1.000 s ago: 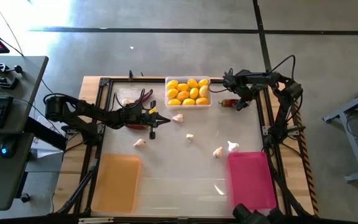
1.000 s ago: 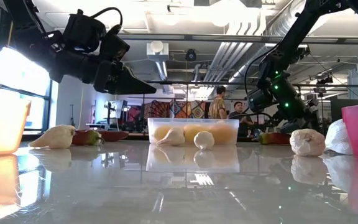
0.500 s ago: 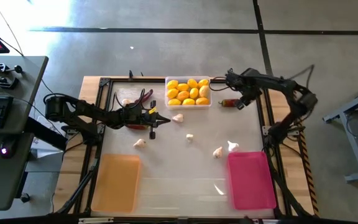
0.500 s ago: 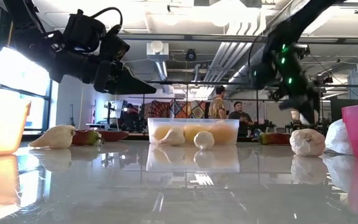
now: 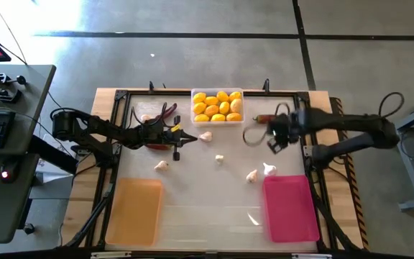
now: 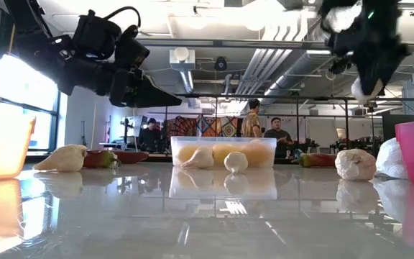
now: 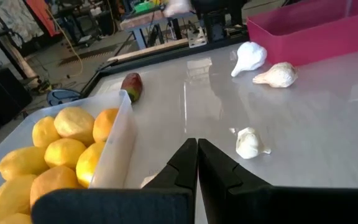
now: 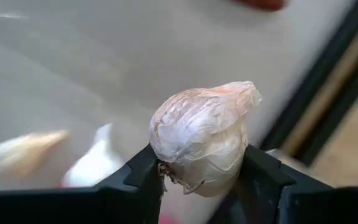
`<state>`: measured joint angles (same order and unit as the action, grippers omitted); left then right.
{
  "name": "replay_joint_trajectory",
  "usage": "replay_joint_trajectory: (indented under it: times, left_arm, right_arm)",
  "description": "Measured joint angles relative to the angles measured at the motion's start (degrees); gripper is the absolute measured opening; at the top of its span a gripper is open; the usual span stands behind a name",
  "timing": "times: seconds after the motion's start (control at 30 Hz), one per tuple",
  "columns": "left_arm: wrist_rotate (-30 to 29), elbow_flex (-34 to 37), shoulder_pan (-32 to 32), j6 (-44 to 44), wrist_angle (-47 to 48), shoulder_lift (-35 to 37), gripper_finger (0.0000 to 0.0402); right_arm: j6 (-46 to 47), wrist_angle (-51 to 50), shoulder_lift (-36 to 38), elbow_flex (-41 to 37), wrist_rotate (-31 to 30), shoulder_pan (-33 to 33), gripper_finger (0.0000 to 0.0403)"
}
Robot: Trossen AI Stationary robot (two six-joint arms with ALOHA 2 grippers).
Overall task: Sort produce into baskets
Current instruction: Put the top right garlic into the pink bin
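Note:
My right gripper [image 5: 272, 142] hangs high over the table's right side, shut on a whitish garlic bulb [image 8: 201, 137], which also shows in the low view [image 6: 363, 90]. My left gripper [image 7: 197, 163] is shut and empty, level over the far left part of the table, beside the clear basket [image 5: 218, 121] of yellow lemons [image 5: 218, 106]. Several garlic bulbs lie on the table [image 5: 205, 135] [image 5: 220, 159] [image 5: 251, 175]. A dark red chili [image 5: 264, 119] lies at the far right. The orange basket [image 5: 135, 212] and the pink basket [image 5: 290, 208] stand at the near edge. My right gripper pinches the garlic bulb by its two opposite sides [image 8: 161, 155] between its two fingers [image 8: 263, 177]. The fingers point steeply down from above. The bulb is lifted clear, high off the table.
More red chilies [image 5: 165, 115] and a garlic bulb [image 5: 162, 165] lie around my left arm. The table's dark frame rails [image 5: 309, 165] run along its sides. Bare tabletop [image 5: 207, 208] lies between the orange and pink baskets. People stand in the room beyond the far edge.
My right gripper has risen from the table's far right corner, beside the chili, and swung toward the near edge, tipping to point more steeply down. The garlic bulb has gone with it and now hangs high off the table.

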<state>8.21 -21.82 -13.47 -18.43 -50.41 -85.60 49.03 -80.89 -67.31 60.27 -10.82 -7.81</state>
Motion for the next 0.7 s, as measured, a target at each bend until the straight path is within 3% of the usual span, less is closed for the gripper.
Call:
replay_joint_trajectory:
  times: [0.33,0.53,0.7]
  left_arm:
    - [0.00,-1.65,0.01,-0.27,-0.31,0.00,0.0000]
    - [0.00,-1.66,0.01,-1.23,-0.36,0.00,0.0000]
    - [0.00,-1.66,0.02,-1.25,-0.33,0.00,0.0000]
  right_arm:
    - [32.16,7.46,0.46,0.00,3.45,33.11,0.0154]
    - [48.16,13.05,-0.81,0.00,3.39,45.83,0.0154]
    - [58.42,15.40,-2.73,0.00,3.38,52.57,0.0154]
